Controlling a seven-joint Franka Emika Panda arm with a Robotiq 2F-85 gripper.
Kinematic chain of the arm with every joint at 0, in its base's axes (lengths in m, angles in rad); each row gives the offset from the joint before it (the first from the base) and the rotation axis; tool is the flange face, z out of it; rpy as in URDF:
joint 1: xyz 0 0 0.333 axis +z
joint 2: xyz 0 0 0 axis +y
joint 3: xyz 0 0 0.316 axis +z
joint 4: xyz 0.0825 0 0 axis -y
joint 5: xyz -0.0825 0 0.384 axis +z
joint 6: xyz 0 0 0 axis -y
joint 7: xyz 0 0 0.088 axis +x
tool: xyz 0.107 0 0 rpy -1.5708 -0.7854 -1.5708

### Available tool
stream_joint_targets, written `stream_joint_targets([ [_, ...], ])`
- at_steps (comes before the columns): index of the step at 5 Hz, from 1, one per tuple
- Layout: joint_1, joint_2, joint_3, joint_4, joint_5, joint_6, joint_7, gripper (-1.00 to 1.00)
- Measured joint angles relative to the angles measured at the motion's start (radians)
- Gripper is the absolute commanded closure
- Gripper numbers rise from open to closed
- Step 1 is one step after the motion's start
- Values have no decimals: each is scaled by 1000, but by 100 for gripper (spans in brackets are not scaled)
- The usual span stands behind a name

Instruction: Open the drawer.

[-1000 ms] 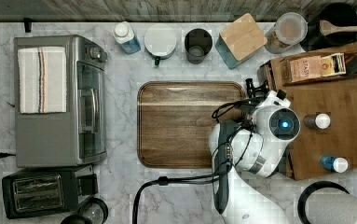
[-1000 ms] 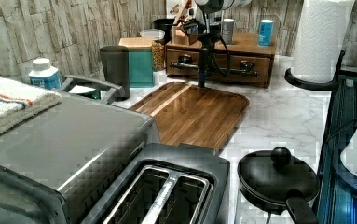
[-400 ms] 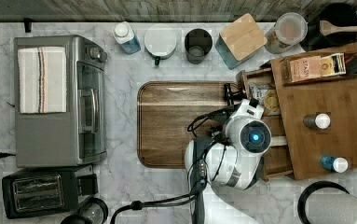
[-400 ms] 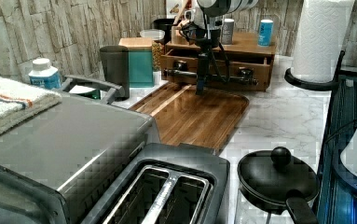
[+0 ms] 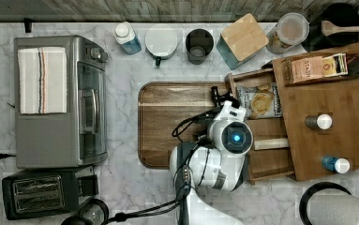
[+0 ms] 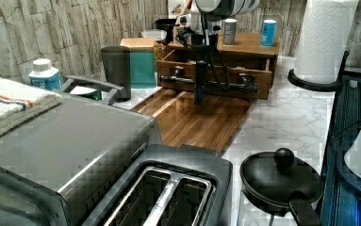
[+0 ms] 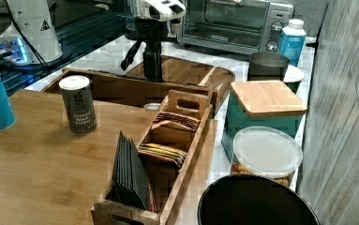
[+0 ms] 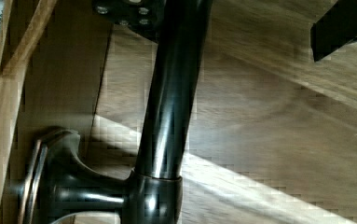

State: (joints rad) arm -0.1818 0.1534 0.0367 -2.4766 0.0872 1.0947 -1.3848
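The brown wooden drawer (image 5: pixel 263 132) stands pulled out of its low cabinet, over the edge of the dark tray. Its dividers show, and a chip bag (image 5: pixel 259 100) lies in one compartment. In the left view its front (image 6: pixel 225 74) carries the long black bar handle (image 6: pixel 225 86). My gripper (image 6: pixel 200 89) hangs straight down at that handle. In the wrist view the handle (image 8: pixel 167 107) runs between my fingers: one finger (image 8: pixel 125 8) sits against it on the drawer side, the other (image 8: pixel 341 25) stands well apart, so the gripper (image 8: pixel 232 14) is open around the bar.
The flat dark tray (image 5: pixel 168 126) lies in front of the drawer. A toaster oven (image 5: pixel 60 101) and a toaster (image 5: pixel 46 192) stand at the top view's left. Cups and a teal box (image 5: pixel 243 40) line the back. A black pan (image 6: pixel 282 181) sits near the left view's front.
The drawer has slid out toward the top view's left, over the tray's edge. My gripper moved the same way with the handle between its fingers.
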Motion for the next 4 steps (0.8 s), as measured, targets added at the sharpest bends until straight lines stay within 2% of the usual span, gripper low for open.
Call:
stream_joint_targets([
  [3,107,-14,13,-20,-8,0,327,-100],
  [4,112,-15,10,-25,-33,9,366,-100],
])
